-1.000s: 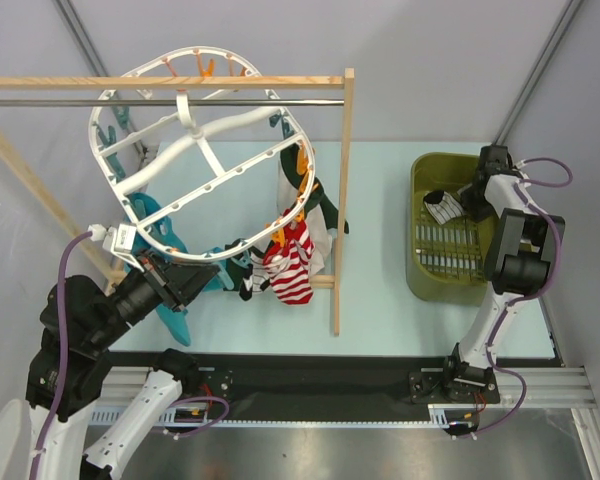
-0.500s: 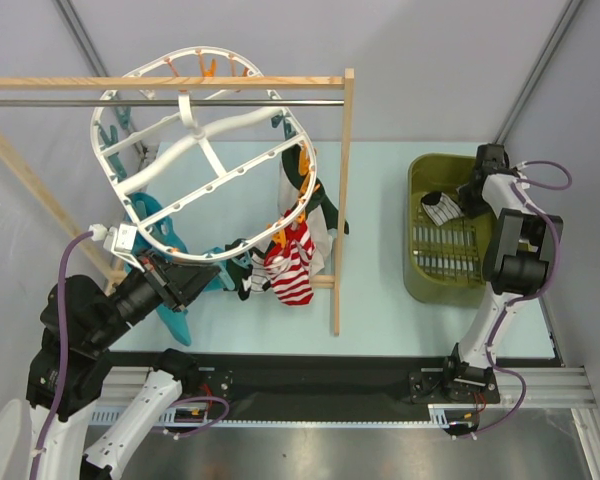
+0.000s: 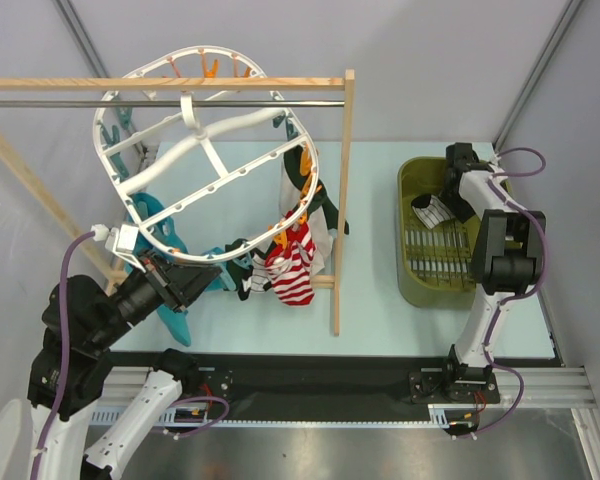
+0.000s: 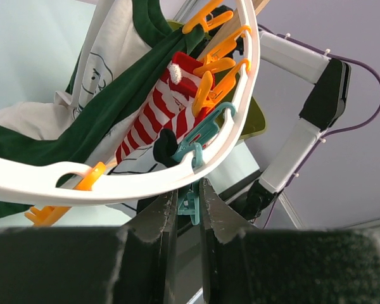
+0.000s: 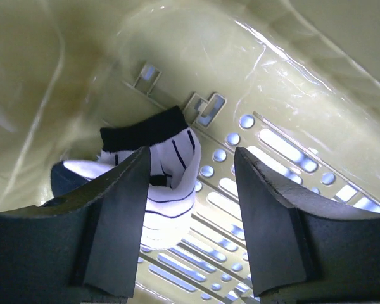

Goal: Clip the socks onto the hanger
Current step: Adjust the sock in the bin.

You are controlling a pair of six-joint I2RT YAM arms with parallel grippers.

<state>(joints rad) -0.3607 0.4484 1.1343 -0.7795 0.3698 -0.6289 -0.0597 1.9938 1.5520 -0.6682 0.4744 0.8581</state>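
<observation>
1. At 8 o'clock your left gripper (image 4: 187, 193) is pinched shut on the hanger (image 3: 195, 146) rim, where a red-and-white sock (image 3: 292, 270) hangs.
2. Pale desk (image 3: 380, 260), grey walls (image 3: 430, 60).
3. At 2 o'clock your right gripper (image 5: 191, 157) is spread astride a striped sock (image 5: 170, 190) in the green basket (image 3: 408, 250).

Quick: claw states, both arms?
Left claw: closed on the hanger.
Right claw: open, straddling a sock in the basket.
</observation>
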